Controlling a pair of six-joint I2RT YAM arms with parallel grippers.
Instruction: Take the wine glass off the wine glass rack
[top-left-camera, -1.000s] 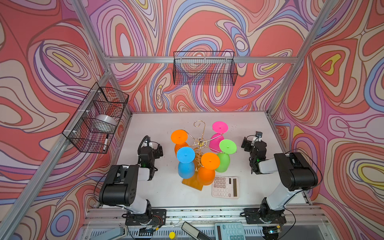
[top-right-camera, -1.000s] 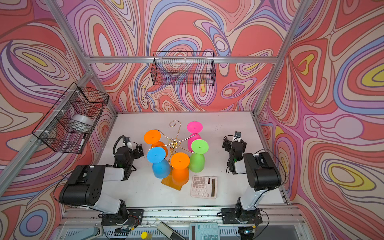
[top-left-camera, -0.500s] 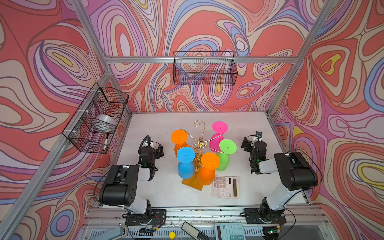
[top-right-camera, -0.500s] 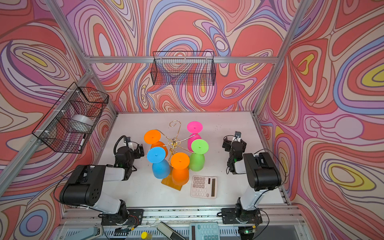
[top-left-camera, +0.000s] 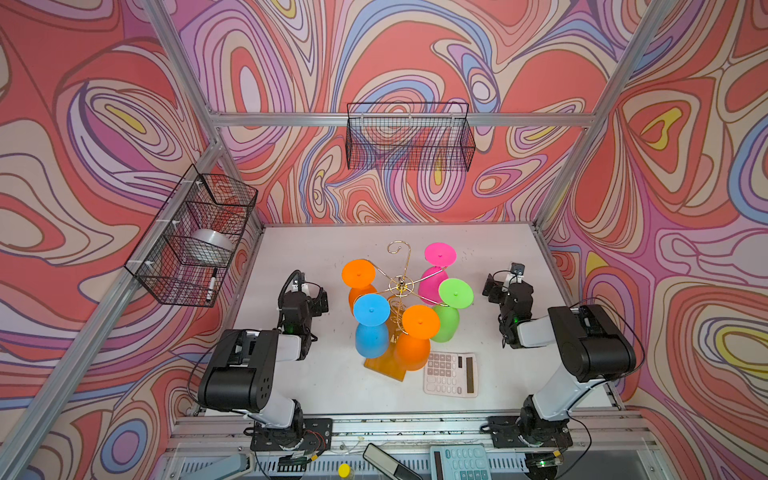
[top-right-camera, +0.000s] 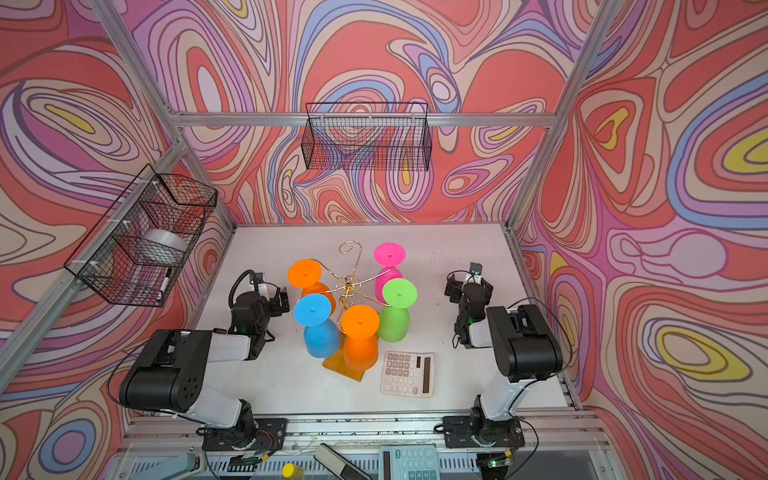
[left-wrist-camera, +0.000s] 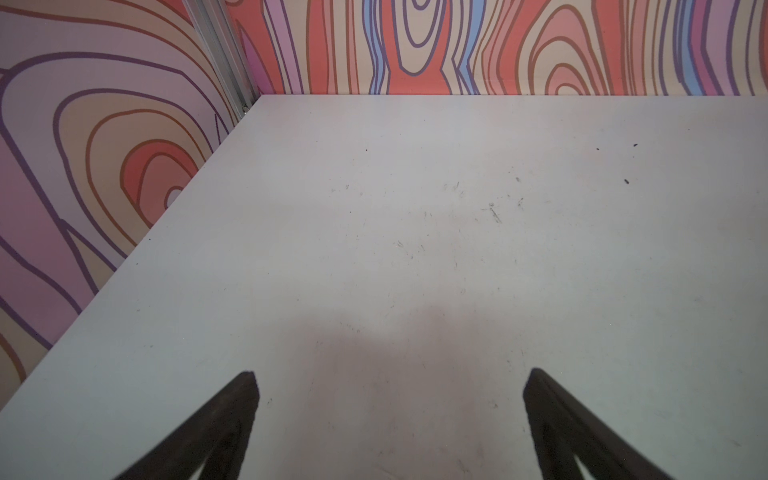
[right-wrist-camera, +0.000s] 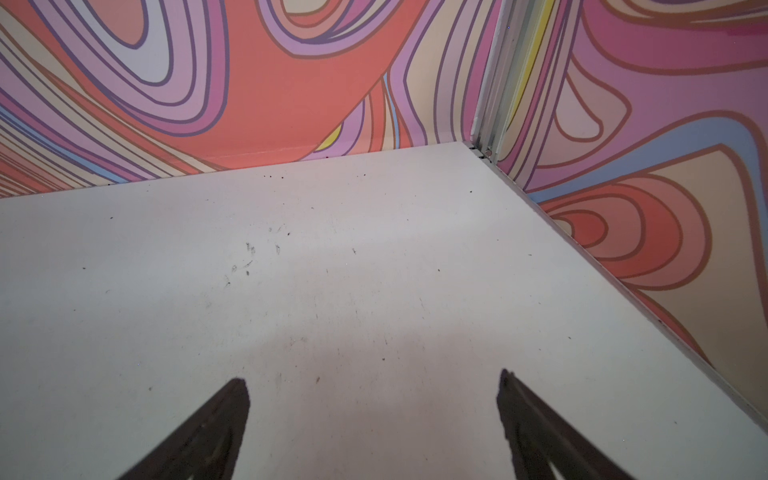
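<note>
Nearest me, a calculator (top-left-camera: 451, 374) lies on the white table (top-left-camera: 311, 382), just off the front right of the rack's amber base. The gold wire rack (top-left-camera: 401, 284) stands mid-table. Five glasses hang upside down from its arms: a blue glass (top-left-camera: 371, 328) and an orange glass (top-left-camera: 415, 336) in front, a green glass (top-left-camera: 451, 309) to the right, and a second orange glass (top-left-camera: 359, 278) and a pink glass (top-left-camera: 436, 270) behind. My left gripper (left-wrist-camera: 391, 372) sits left of the rack and my right gripper (right-wrist-camera: 372, 375) right of it. Both are well apart from it, jaws spread wide, empty. Beyond the rack, a black basket (top-left-camera: 409, 141) hangs on the wall.
</note>
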